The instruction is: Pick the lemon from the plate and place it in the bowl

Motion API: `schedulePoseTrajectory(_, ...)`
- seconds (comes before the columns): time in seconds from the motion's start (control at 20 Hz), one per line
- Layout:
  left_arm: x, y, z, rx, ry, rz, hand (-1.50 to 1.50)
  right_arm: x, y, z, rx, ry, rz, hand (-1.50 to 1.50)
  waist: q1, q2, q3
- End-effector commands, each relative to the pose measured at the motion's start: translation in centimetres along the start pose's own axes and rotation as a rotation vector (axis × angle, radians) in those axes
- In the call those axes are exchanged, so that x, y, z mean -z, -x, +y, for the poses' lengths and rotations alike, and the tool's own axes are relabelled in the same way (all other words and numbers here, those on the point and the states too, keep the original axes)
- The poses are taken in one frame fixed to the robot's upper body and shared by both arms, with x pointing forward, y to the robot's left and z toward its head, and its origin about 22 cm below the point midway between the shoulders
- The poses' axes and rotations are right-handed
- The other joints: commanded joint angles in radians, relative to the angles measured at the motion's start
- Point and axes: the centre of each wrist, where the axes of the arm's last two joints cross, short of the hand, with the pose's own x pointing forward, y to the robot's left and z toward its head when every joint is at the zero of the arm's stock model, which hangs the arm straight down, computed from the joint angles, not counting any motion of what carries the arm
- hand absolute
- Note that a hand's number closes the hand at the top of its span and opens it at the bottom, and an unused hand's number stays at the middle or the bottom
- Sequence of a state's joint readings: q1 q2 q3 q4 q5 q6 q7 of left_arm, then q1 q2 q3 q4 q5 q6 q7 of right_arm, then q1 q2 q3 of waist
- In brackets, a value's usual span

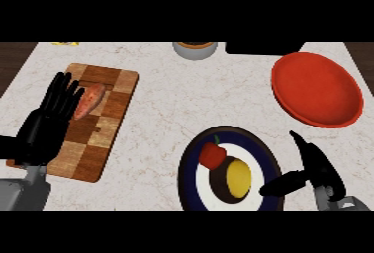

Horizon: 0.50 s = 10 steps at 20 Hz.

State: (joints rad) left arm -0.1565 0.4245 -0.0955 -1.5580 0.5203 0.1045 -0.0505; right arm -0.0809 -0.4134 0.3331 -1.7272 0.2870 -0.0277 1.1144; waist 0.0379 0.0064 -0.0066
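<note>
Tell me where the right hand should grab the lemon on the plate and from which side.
Grip the lemon across its narrow middle, coming from the right, where the right hand already waits open. The red pepper crowds its upper-left side, so the right flank looks freest.

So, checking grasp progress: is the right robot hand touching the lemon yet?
Apart. Head view shows bare plate between the right robot hand and the lemon.

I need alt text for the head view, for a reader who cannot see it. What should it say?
The right hand is open beside a dark-rimmed plate holding a yellow lemon and a red pepper. An empty red bowl sits farther back on the right. The left hand rests open over a wooden cutting board.
</note>
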Motion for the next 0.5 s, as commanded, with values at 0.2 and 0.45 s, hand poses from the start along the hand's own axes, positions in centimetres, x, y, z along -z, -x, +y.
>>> schedulePoseTrajectory(0.2,0.5,-0.1,0.3,-0.008,-0.011,0.0,0.0,-1.7,-6.1,-1.5,-0.115,-0.148,0.161,-1.5,-0.026,-0.007,0.002)
schedulePoseTrajectory(0.45,-1.2,1.1,1.0,0.001,-0.033,0.007,0.0,-1.1,-7.2,-1.4,-0.088,-0.193,0.164,-1.5,-0.028,-0.01,0.002)
